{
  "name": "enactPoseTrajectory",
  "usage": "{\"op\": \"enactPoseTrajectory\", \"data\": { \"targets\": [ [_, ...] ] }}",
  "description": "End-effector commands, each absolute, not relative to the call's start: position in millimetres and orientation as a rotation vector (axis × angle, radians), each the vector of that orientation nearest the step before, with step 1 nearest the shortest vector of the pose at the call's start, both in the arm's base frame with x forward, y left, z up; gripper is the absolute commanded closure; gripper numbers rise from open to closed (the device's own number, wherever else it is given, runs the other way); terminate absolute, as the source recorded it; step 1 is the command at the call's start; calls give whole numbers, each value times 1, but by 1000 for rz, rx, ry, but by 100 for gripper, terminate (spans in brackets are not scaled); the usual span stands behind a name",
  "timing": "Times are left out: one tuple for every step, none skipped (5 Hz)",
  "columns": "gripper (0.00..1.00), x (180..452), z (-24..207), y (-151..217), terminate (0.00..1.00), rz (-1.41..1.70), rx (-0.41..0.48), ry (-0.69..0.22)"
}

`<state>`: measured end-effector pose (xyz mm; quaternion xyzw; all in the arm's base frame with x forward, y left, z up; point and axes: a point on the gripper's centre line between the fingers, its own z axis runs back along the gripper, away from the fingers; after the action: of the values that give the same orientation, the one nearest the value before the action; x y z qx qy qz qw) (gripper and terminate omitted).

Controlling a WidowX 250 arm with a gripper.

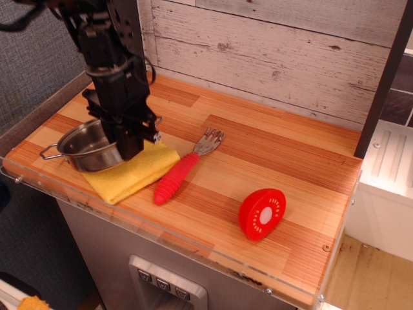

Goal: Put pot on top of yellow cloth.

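Note:
The shiny steel pot sits low over the left part of the yellow cloth, tilted a little, one wire handle sticking out to the left. My black gripper comes down from above and is shut on the pot's right rim. The arm hides the pot's right side and the cloth's back part. I cannot tell if the pot rests fully on the cloth.
A fork with a red ribbed handle lies just right of the cloth. A red round toy half stands front right. A dark post and plank wall are behind; a clear plastic lip edges the front.

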<state>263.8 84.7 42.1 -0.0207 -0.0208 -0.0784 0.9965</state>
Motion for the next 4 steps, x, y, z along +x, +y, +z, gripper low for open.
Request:
{"op": "enactPoseTrajectory", "data": {
  "targets": [
    [100,264,40,71,0,-195,-27,-55],
    [0,262,46,62,0,-236,-31,-69],
    [0,256,56,55,0,-271,-39,-95],
    [0,252,61,54,0,-275,-49,-103]
  ]
}}
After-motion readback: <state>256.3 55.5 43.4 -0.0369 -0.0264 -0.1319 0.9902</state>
